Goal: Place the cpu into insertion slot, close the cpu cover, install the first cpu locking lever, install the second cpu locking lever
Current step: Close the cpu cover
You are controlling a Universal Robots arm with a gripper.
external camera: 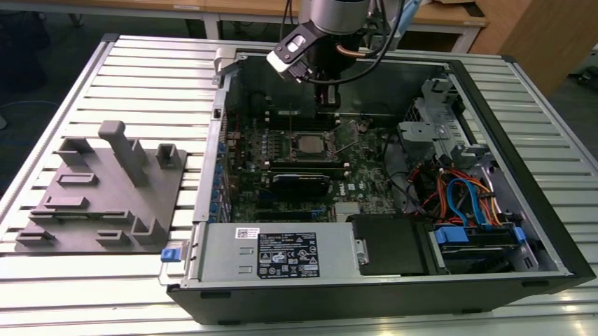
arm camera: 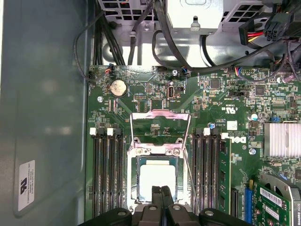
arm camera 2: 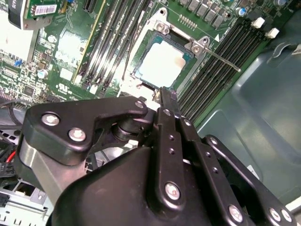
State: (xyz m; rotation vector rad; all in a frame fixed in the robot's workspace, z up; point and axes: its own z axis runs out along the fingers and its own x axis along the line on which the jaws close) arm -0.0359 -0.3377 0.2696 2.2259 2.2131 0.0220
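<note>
Cpu: seated flat in the insertion slot, metal top up, edges parallel to the black rim. At the socket's hinge side, cpu cover open, tipped back, bare green board visible through its window. Just beside the socket, a thin locking lever, unlatched and angled away. Over one edge of the chip in both wrist views, pincer clenched, tips pressed together, grasping nothing.

Judged as the cover-closing step. To do it well:
- Keep the tips off the chip's top.
- Push on the cover's free end bar, not a side rail.
- Bring it down evenly.
- Keep the lever out from under the frame.
- Avoid scraping the memory slots alongside.
</note>
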